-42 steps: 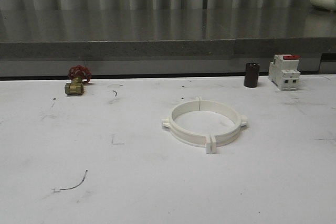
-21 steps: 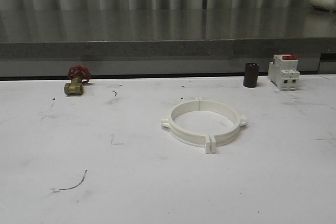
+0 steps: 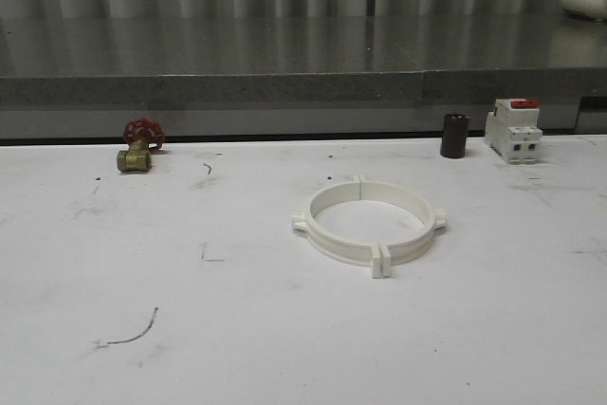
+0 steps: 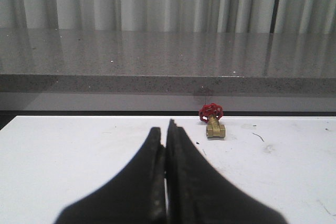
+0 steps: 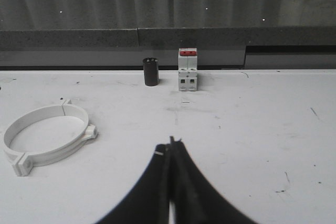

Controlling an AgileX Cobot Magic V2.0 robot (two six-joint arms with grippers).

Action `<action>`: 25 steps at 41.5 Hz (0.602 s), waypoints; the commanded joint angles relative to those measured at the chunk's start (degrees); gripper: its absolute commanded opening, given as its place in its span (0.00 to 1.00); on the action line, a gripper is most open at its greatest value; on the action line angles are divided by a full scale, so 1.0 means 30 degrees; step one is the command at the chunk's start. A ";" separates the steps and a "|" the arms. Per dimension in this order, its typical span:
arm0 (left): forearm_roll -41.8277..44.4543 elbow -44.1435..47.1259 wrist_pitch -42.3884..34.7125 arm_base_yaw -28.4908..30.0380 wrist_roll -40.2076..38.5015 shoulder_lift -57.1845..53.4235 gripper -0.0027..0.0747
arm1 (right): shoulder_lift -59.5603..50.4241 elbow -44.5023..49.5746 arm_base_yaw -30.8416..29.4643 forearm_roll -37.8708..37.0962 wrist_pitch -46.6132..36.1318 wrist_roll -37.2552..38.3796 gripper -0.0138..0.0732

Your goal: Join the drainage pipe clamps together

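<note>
We see no writing we can read on any of the things. The two clamps [image 3: 367,224] lie flat on the white table [image 3: 285,329], a bit right of the middle. Their ends touch, so they make one ring, with tabs meeting at the near side and at the far side.

From the front we see a brass valve [image 3: 136,152] with a red wheel at the far left. A dark tube [image 3: 454,136] and a white breaker [image 3: 514,130] with a red top stand at the far right.

The left wrist view shows the left gripper [image 4: 166,139], its black fingers pressed together on nothing, and the valve [image 4: 213,123] beyond it. The right wrist view shows the right gripper [image 5: 171,148], also pressed together on nothing, with the ring [image 5: 48,137], tube [image 5: 151,72] and breaker [image 5: 188,71] beyond it.

The ring, valve and breaker sit where they were a second ago. The tube looks the same too.
</note>
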 commanded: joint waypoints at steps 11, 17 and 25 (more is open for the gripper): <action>-0.0039 0.0438 -0.1329 -0.0037 -0.0022 -0.0240 0.01 | -0.0291 -0.0067 -0.0082 0.0082 -0.2456 0.0000 0.02; -0.0039 0.0438 -0.1329 -0.0037 -0.0022 -0.0240 0.01 | -0.0291 -0.0067 -0.0082 -0.0704 -0.3588 0.0613 0.02; -0.0039 0.0438 -0.1329 -0.0037 -0.0022 -0.0240 0.01 | -0.0308 -0.0067 -0.0148 -0.1133 -0.3714 0.1349 0.02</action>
